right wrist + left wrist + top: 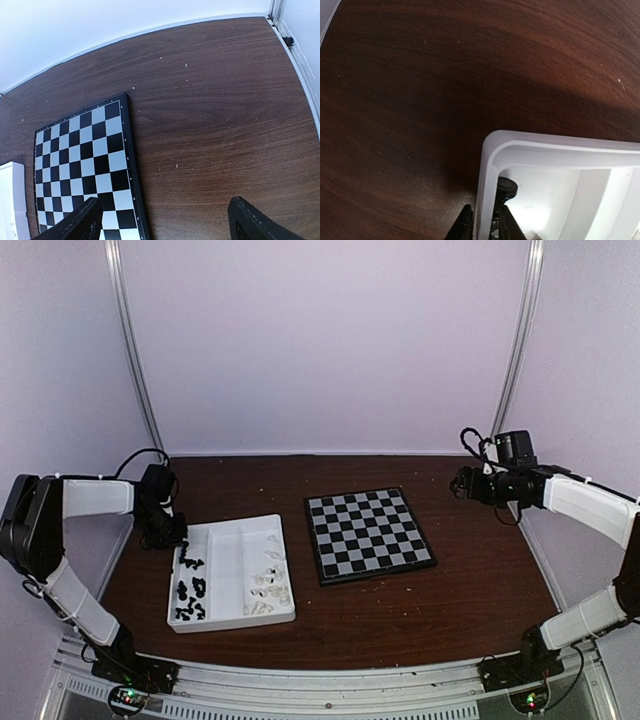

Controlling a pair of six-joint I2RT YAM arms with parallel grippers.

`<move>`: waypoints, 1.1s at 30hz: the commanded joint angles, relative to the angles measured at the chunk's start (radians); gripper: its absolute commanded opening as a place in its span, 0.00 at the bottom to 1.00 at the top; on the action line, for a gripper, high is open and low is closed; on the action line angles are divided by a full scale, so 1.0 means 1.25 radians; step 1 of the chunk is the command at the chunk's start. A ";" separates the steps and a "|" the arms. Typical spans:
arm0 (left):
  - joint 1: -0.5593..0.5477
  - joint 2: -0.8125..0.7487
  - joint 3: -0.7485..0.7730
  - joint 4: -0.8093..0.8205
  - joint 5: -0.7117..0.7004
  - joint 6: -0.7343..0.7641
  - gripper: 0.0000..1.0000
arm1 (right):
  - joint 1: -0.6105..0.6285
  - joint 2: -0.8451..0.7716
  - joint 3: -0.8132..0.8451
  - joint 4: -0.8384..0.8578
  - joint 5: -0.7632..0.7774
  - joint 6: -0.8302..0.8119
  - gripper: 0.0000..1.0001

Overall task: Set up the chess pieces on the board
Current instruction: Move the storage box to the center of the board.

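The board (368,533) lies bare at the table's middle; in the right wrist view the board (80,165) is at the left. Black chess pieces (190,595) and cream-white ones (270,585) lie in a white tray (230,621). My left gripper (165,532) is at the tray's far left corner. Its jaws (482,225) stand narrowly apart astride the tray wall (487,190). A black piece (507,189) lies just inside, against the inner finger; whether it is clamped does not show. My right gripper (462,483) hangs open (165,220) right of the board, holding nothing.
The tray has several compartments, with black pieces in the left one and white pieces in the right one. Brown wooden tabletop (225,125) stretches right of the board. White walls and metal uprights (130,350) enclose the table on three sides.
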 commanded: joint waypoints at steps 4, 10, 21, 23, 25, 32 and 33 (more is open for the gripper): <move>0.005 0.048 0.041 0.031 -0.013 -0.022 0.17 | 0.038 0.066 0.048 -0.014 -0.026 0.006 0.90; 0.005 0.084 0.067 0.034 -0.028 -0.069 0.09 | 0.067 0.156 0.083 -0.018 -0.072 0.005 0.92; 0.006 0.092 0.110 0.039 -0.090 -0.151 0.08 | 0.068 0.230 0.099 -0.003 -0.103 0.007 0.92; 0.006 0.092 0.127 0.030 -0.091 -0.133 0.20 | 0.068 0.235 0.100 -0.005 -0.105 0.005 0.92; 0.005 0.082 0.142 0.015 -0.095 -0.111 0.32 | 0.068 0.237 0.102 -0.006 -0.108 0.002 0.92; -0.021 -0.018 0.148 -0.007 -0.095 -0.013 0.60 | 0.069 0.254 0.097 0.008 -0.128 0.009 0.92; -0.036 -0.031 0.159 -0.010 -0.091 0.010 0.61 | 0.068 0.257 0.096 0.013 -0.133 0.013 0.92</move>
